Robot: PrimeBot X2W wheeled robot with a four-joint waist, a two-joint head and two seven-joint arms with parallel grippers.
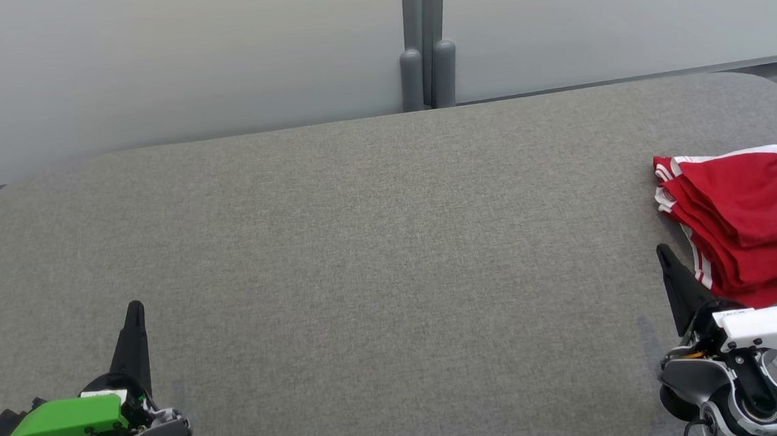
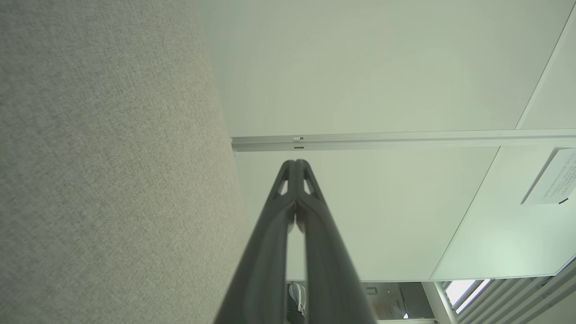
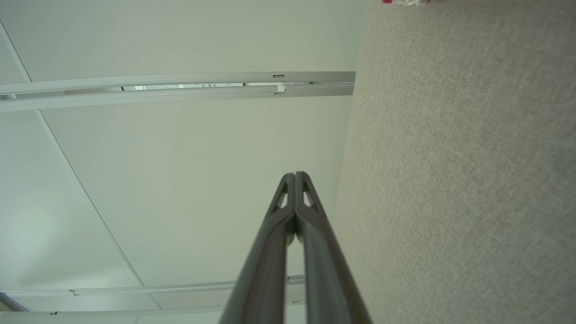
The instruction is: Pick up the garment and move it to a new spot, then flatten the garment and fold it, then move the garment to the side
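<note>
Both left gripper [image 1: 134,309] and right gripper [image 1: 662,252] sit closed, empty; the red garment [image 1: 750,213], mid-right, looks soft, light, probably best pinched at its striped edge.

table [image 1: 364,261]: grey fabric; wall panels [image 1: 145,64]: frosted, behind table; post [image 1: 425,31]: grey, between panels
</note>
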